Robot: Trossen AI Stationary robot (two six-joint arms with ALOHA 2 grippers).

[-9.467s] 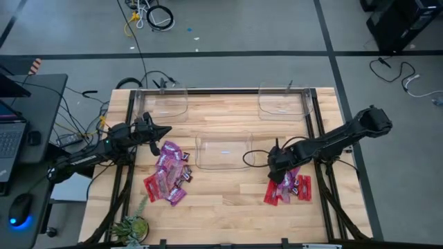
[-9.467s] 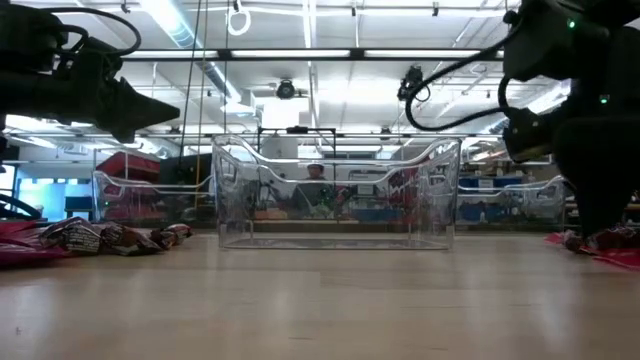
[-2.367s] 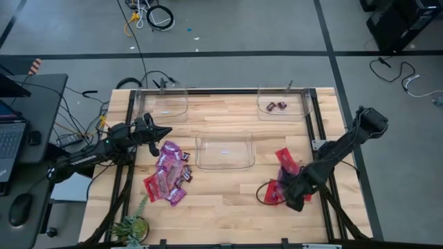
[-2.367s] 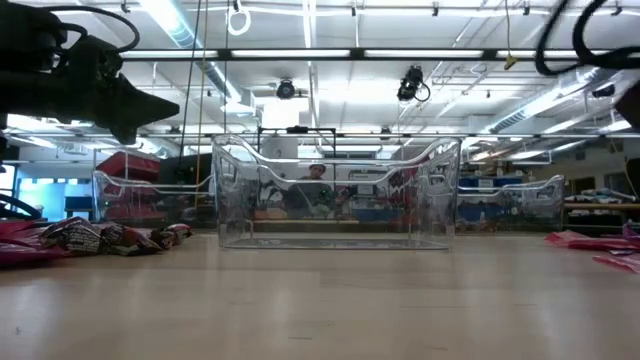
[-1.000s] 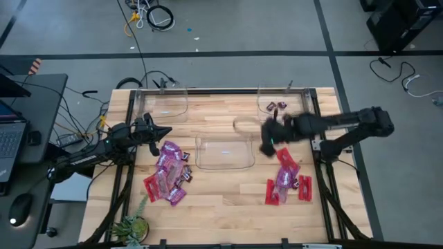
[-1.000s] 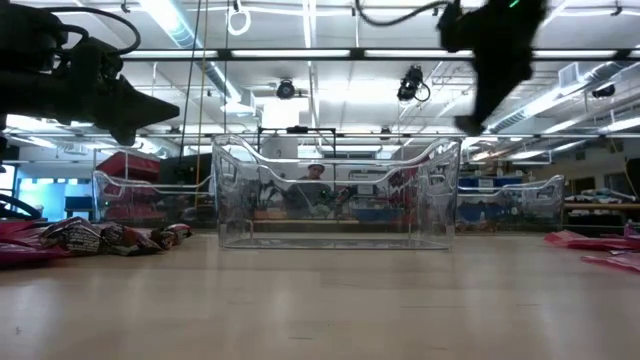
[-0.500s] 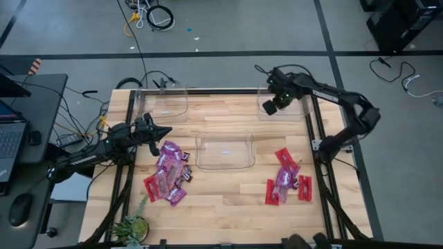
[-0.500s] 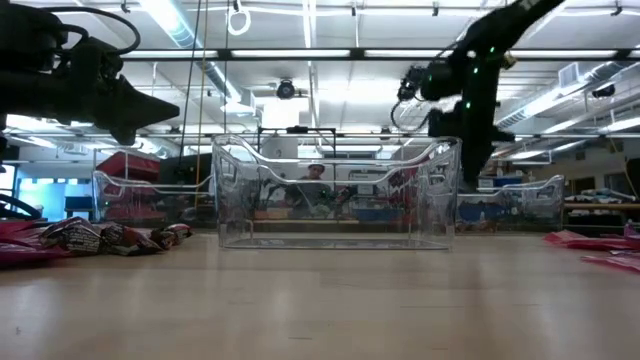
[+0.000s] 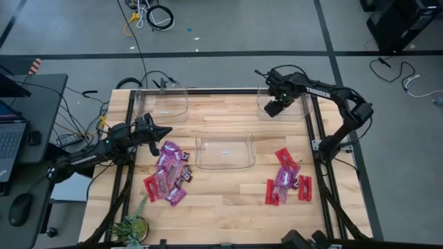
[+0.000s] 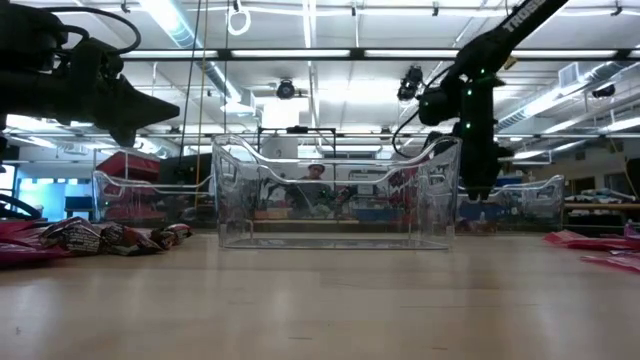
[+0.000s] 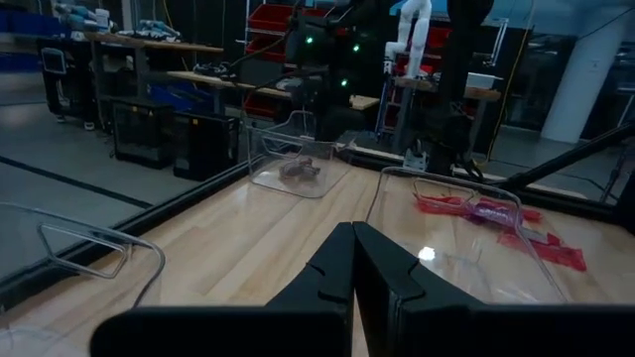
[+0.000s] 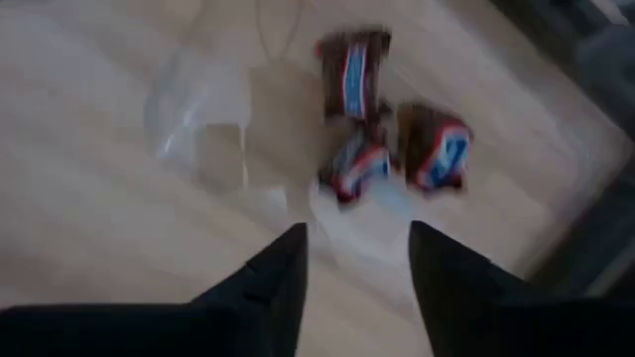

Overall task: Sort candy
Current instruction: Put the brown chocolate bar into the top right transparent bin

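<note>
R gripper (image 12: 352, 263) fingers apart, empty, over far-right bin (image 9: 296, 111), 3 brown candy packets (image 12: 355, 67) lying inside, long axes mixed, L gripper (image 9: 160, 131) closed nr left candy pile (image 9: 168, 173), red/purple candy pile (image 9: 286, 181) front right.

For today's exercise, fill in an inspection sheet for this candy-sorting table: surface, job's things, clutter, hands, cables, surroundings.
Surface: wooden table.
Job's things: left candy pile; right candy pile; three brown candies in the far right bin; middle bin and far left bin hold none.
Clutter: plant at the near left corner.
Hands: left hand shut, beside the left pile; right hand open, empty, over the far right bin.
Cables: loose on the floor.
Surroundings: desk with laptop at left.
</note>
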